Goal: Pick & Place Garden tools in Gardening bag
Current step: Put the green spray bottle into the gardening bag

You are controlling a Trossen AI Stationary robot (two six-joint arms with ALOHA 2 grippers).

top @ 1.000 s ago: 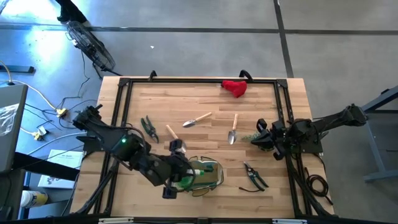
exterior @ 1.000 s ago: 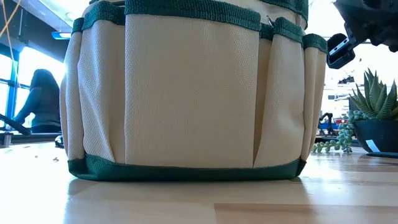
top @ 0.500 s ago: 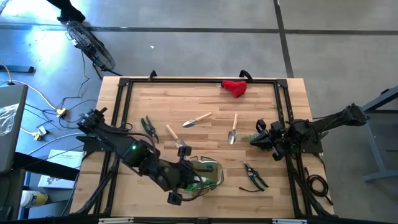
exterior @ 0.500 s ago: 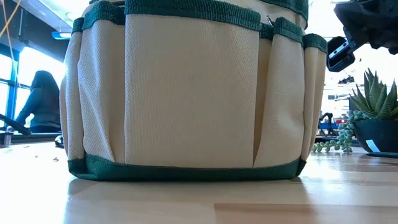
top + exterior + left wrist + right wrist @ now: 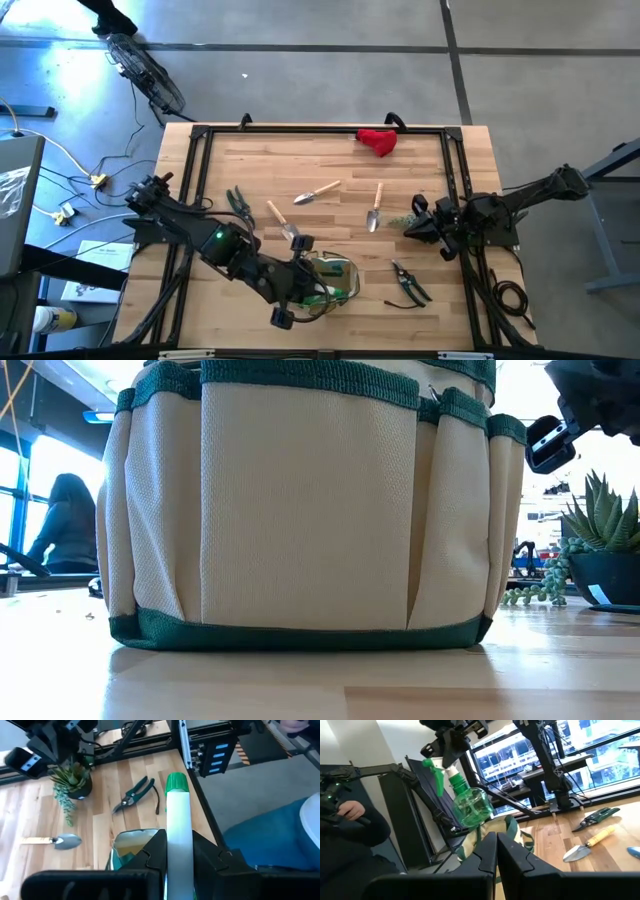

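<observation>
Left gripper holds spray bottle over bag

The left gripper is above the bag near the front edge of the table, its fingers clenched on a green-and-white spray bottle. In the right wrist view the bottle hangs roughly upright, its clear green body lowest and just above the bag's rim, the green trigger head beside the gripper. In the left wrist view the bottle's white neck runs between the 2 dark fingers to a green cap, with the open bag just beyond.

The right gripper waits at the table's right side with its fingers pressed together, empty, beside a small potted plant.

Tools still on the table: 3 wooden-handled ones. 1 trowel lies near the middle, another to its right, and a third lies close to the left arm. Green-handled shears lie on the left part of the table and dark-green-handled shears lie right of the bag. A red bundle sits at the far edge.

In the low view the bag fills most of the frame: cream fabric panels with green trim and side pockets, standing upright on the wood. A person sits in the room behind
</observation>
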